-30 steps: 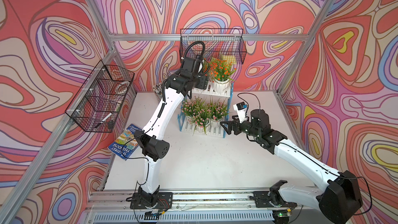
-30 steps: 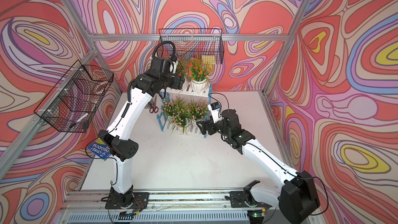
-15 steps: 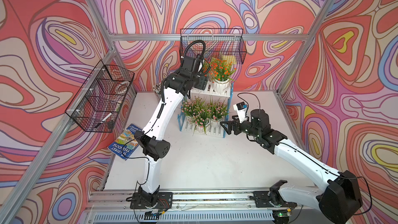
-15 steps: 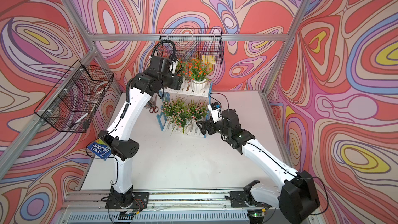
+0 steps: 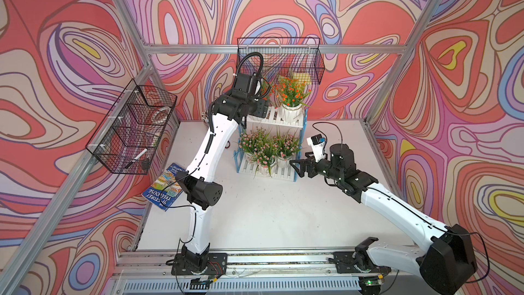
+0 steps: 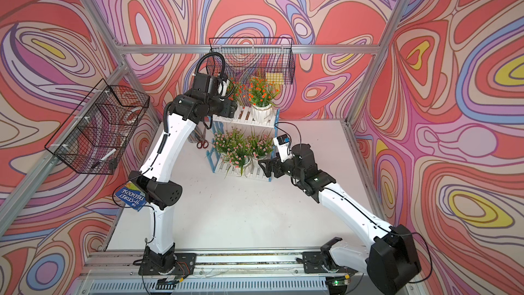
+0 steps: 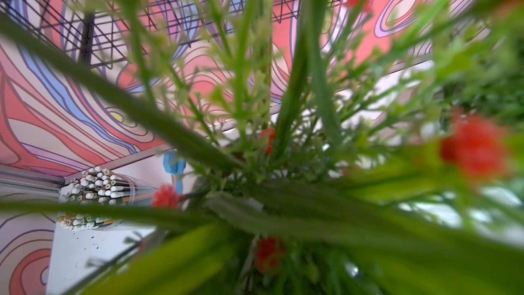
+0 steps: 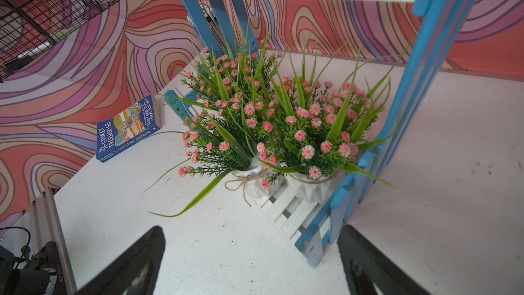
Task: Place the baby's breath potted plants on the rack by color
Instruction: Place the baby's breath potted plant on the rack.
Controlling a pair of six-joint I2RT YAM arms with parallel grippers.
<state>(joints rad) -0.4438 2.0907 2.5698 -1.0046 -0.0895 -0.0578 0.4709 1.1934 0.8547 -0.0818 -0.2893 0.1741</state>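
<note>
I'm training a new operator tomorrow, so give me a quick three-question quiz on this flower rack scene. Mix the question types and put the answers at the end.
1. True or false: the pink-flowered plants stand on the lower tier of the rack.
2. The right hand is: A) open, holding nothing; B) shut on a pink-flowered plant; C) clamped on the rack's side.
3. What colour are the flowers of the top-tier plants?
Key: 1 true; 2 A; 3 orange-red.
</note>
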